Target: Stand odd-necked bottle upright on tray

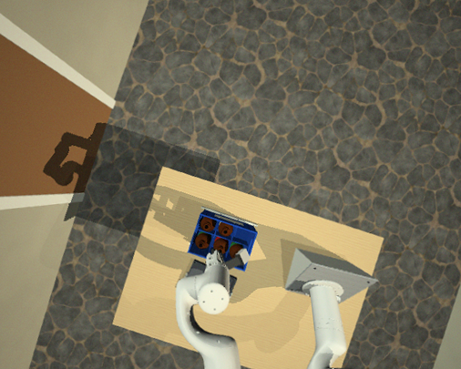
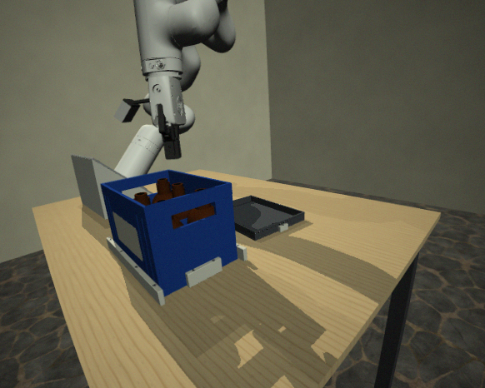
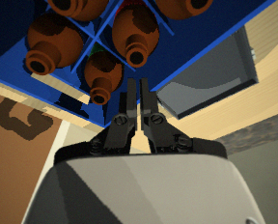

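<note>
Wooden table on cobbled floor, beige walls
</note>
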Robot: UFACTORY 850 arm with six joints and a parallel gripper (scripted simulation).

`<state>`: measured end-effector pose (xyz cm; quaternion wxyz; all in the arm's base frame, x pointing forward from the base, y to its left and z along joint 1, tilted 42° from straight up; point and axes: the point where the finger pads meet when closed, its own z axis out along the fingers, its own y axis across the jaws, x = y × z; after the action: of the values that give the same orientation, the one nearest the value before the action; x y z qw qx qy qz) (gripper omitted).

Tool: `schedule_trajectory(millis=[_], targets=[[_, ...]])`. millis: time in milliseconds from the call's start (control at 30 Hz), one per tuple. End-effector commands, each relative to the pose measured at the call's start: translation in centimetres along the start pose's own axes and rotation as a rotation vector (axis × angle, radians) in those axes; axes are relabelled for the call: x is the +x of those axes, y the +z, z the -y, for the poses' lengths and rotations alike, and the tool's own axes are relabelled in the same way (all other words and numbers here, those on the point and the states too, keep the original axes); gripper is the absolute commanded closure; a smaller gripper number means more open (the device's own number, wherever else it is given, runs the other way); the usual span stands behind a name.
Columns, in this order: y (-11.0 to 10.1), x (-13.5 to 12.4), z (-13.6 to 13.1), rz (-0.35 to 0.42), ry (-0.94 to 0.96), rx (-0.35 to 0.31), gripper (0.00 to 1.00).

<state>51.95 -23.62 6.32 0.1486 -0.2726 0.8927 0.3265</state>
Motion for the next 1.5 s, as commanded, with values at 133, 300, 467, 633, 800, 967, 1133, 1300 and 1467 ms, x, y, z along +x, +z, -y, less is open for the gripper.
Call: schedule_trajectory(millis=[133,300,467,633,800,967,1133,1300,1467], targets=[[-0.1,0.0,0.1,0.001,-0.001,0.002,1.0],[-0.1,0.0,0.1,0.001,-0.001,0.002,1.0],[-0.1,0.0,0.1,0.001,-0.001,0.002,1.0],[-0.1,0.0,0.1,0.001,-0.001,0.002,1.0],[-0.1,0.0,0.1,0.001,-0.001,0.002,1.0],[-0.3,-0.4,2.5,0.003,-0.001,0.002,1.0],[-0.4,-0.8,6.8,0.004,-0.002,0.002,1.0],[-0.3,-0.8,10.9,0.003,-0.001,0.002,1.0],[-0.1,-0.7,12.6,0.001,-0.001,0.002,1.0]])
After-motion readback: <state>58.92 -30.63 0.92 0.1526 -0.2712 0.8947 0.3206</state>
